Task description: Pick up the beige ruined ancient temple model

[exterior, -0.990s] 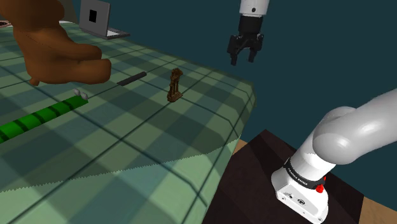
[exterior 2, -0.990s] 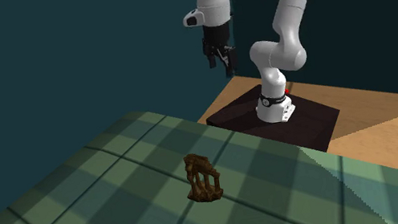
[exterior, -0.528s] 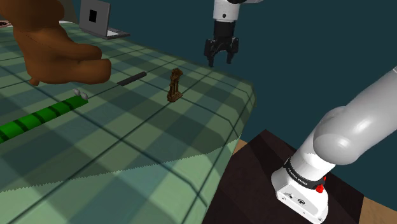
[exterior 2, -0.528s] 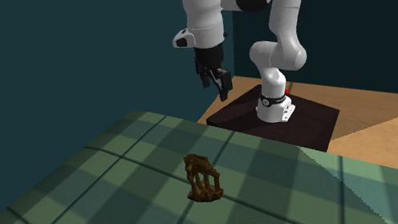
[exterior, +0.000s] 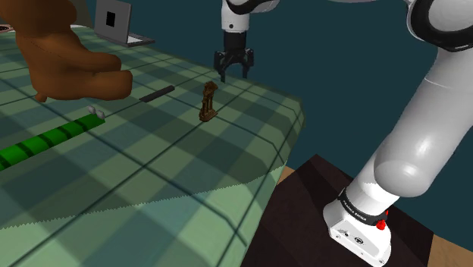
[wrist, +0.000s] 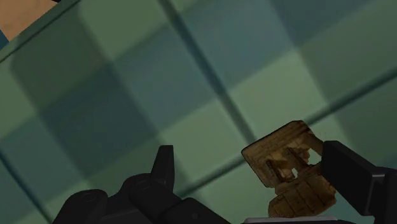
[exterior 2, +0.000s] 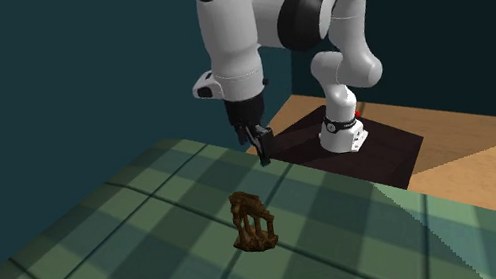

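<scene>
Nearest the shoulder camera is the dark stand [exterior: 303, 193] with the arm's white base on top of it. Right past that is the green checked cloth [exterior: 151, 182] over the work surface, which rounds off at the corner closest to the stand.

Over on the shoulder view's left, a green segmented strip [exterior: 38, 142] lies on the cloth. A small white bit [exterior: 96, 111] sits just off its far end.

A little further back is the temple model [exterior: 208, 102]. It's standing upright on the cloth, not far from that rounded corner, and it renders brown rather than beige. A flat dark bar [exterior: 157, 93] lies to its left in the shoulder view, well apart from it.

Just beyond the model, the gripper [exterior: 233, 75] hangs above the cloth, pointing down. Its fingers [wrist: 164, 168] are spread wide and have hold of nothing. From the wrist, the model shows between them, much closer to one finger than the other. It looks like the claw is above the ruin and not touching it, but honestly I can't judge the gap.

Furthest back are a big brown lump [exterior: 68, 61] and a grey laptop-looking thing [exterior: 117, 23] at the far edge.
</scene>
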Robot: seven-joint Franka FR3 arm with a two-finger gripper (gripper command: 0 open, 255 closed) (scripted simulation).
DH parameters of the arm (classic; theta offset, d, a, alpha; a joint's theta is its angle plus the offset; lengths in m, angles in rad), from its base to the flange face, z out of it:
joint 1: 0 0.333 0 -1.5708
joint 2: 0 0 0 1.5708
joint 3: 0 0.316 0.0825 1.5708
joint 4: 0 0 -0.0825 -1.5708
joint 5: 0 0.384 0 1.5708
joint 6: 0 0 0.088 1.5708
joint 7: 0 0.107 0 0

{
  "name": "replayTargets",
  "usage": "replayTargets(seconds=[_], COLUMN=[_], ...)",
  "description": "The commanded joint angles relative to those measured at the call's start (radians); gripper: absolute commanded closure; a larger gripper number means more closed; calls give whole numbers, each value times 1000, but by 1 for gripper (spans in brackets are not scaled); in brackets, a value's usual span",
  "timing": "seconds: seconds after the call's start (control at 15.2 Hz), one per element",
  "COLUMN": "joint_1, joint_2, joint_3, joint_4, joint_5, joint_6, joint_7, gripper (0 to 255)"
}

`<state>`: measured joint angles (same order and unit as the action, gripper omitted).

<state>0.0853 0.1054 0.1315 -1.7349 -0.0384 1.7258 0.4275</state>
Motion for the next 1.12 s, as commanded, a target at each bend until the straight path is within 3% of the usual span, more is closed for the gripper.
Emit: replayTargets(seconds=[0.0,0.4,0.99,1.06], joint_1=[13,52,49,50], joint_2=[78,313,322,326], joint_3=[8,14,13,12], joint_4=[79,353,265,270], joint_5=[-10,-43,-46,-46], joint_6=[-4,-52,45,44], joint_7=[24,67,71,71], gripper=[0,0,0,255])
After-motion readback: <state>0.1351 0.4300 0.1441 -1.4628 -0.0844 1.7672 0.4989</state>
